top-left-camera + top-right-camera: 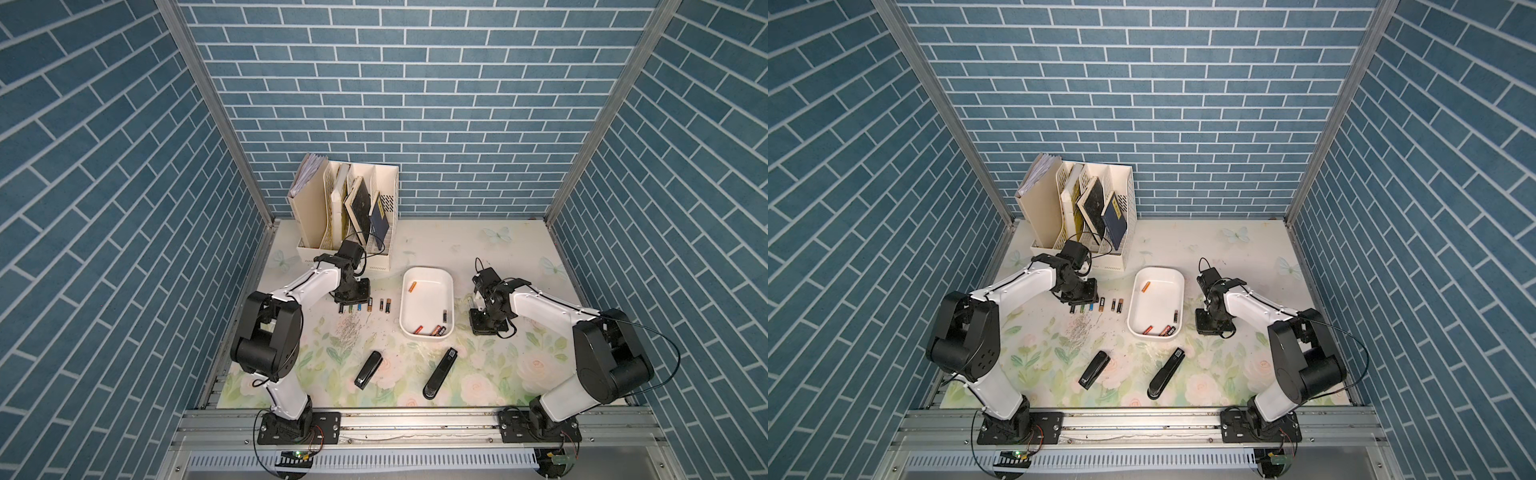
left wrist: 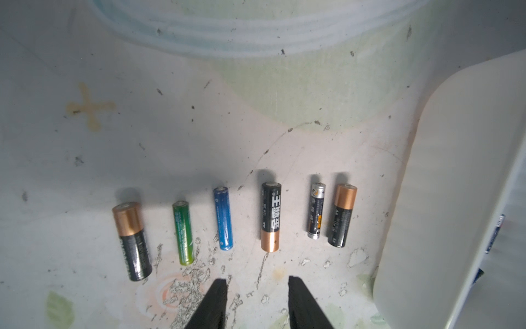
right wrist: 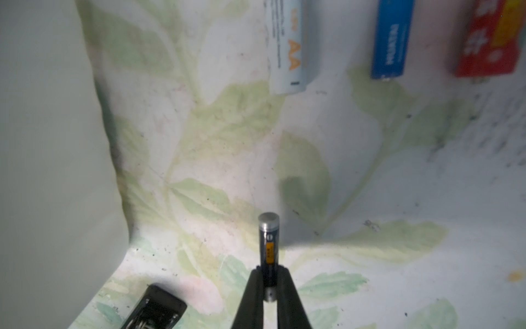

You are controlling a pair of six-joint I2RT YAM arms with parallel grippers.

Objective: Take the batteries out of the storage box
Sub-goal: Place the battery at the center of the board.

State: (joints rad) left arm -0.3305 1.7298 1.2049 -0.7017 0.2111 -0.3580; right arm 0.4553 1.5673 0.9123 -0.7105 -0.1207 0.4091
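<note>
Top views, both: the left gripper (image 1: pixel 352 298) hangs low over the mat, left of the storage box (image 1: pixel 428 303).

Left wrist view: jaws stand part-way open with nothing between them. Just ahead of the tips lies a row of six batteries (image 2: pixel 223 219), side by side on the mat. They sit left of the storage box and apart from its wall. Order: copper-black, green, blue, black-copper, slim silver-black, copper-black.

The storage box is white and shallow. Inside it:
- an orange battery (image 1: pixel 412 286) in the far-left corner
- a dark battery (image 1: pixel 444 316) by the right wall
- a small cluster (image 1: pixel 430 330) at the near end; exact count cannot be told

Right wrist view: the right gripper (image 3: pixel 269 277), just right of the storage box, is clamped on a slim black battery (image 3: pixel 269 242) with an orange label. Its silver end pokes past the fingertips.

Further right of the box, on the mat: a white battery (image 3: pixel 287 51), a blue battery (image 3: pixel 391 42) and a red battery (image 3: pixel 489 42).

On the near side of the box lie two black staplers (image 1: pixel 368 370) (image 1: pixel 440 374).
</note>
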